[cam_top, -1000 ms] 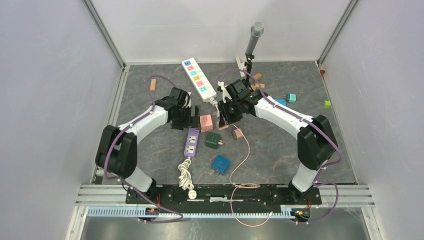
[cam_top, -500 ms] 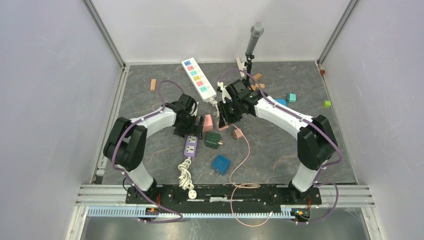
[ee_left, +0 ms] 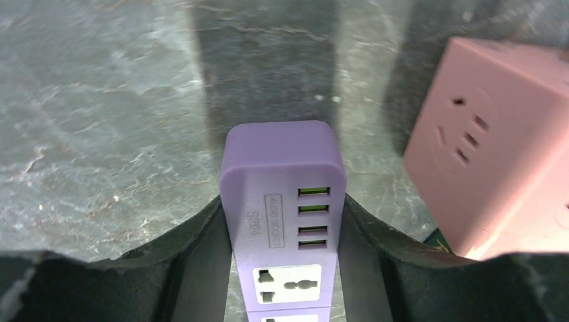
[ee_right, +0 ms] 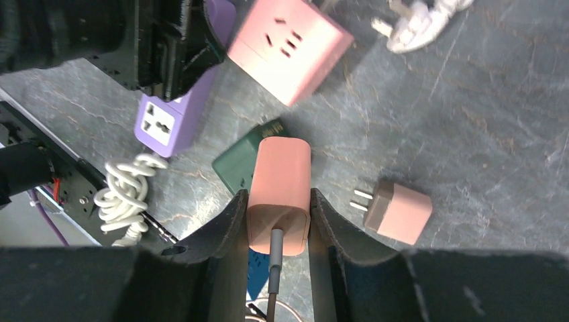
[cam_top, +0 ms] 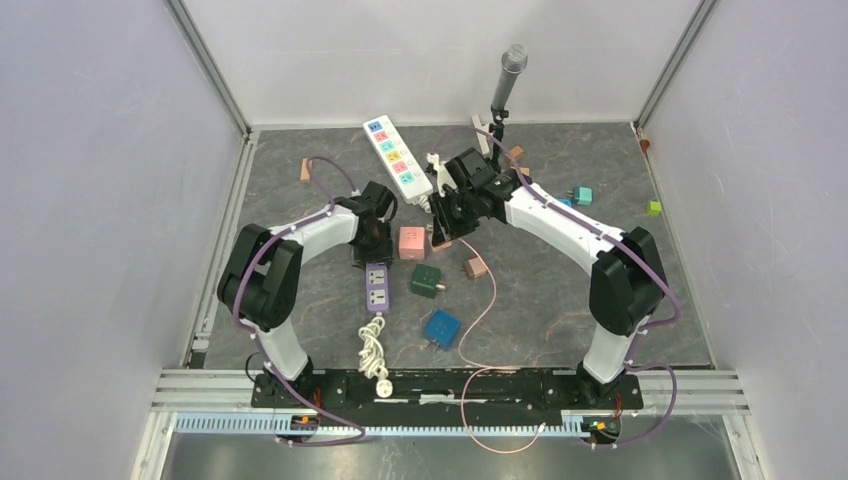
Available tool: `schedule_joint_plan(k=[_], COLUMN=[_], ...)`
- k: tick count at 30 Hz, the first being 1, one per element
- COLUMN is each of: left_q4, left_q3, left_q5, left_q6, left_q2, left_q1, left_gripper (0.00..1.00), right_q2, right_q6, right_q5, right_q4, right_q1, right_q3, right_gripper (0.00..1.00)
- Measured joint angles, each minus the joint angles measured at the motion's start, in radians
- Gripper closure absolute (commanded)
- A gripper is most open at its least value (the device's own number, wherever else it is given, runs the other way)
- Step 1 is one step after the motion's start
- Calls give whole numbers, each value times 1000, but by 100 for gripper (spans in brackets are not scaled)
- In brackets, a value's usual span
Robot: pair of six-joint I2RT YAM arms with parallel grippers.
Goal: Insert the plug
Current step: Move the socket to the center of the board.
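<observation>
A purple power strip (cam_top: 376,288) lies flat on the grey table, its USB end pointing away from the arm bases. My left gripper (ee_left: 283,201) is shut on that end, and both black fingers (ee_left: 194,235) press the strip's (ee_left: 282,174) sides. The plug (ee_right: 278,184) is a salmon-pink charger block with a thin cable trailing from its back. Held off the table, it sits in my right gripper (ee_right: 278,194), which is shut on it. In the top view the right gripper (cam_top: 440,225) hovers just right of the left gripper (cam_top: 368,255).
A pink socket cube (cam_top: 411,242) sits between the grippers, with a dark green cube (cam_top: 427,280), a blue cube (cam_top: 441,328) and a small pink adapter (cam_top: 475,267) nearby. A white power strip (cam_top: 397,157) and a microphone stand (cam_top: 508,75) are behind. The strip's coiled white cord (cam_top: 372,355) lies near the bases.
My left gripper moved down onto the purple strip's far end and closed from wide open onto its sides. My right gripper shifted slightly up and left with the plug.
</observation>
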Motion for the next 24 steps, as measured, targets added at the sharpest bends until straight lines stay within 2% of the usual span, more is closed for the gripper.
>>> schedule_joint_plan(k=[4,10,15,20,22,24], left_q4=[-10,-23,-44,-26,-24,-20], left_q3=[-26,-125,-141,-165,-161,-151], left_q5=[-29,-71,-98,-80,-76,-61], left_q6=[-142,-355,-483,-540,-541,-541], left_q2=[-24,-112,-157,-189,-182,-166], left_q1=[41,109,117,186,204,212], left_gripper=[84,97,97,96,90,67], right_q2=[51,122,167,196,204,212], right_q6=[-9,-17,-26,-43,-48,-51], right_q5=[5,5,16,31,33,35], right_q4=[-18,-37,-68,-90,-100,-103], right_q1=[22,77,125,158,166,171], right_q3=[105,202,247,287,298,306], right_gripper=[100,100,100,100,100,100])
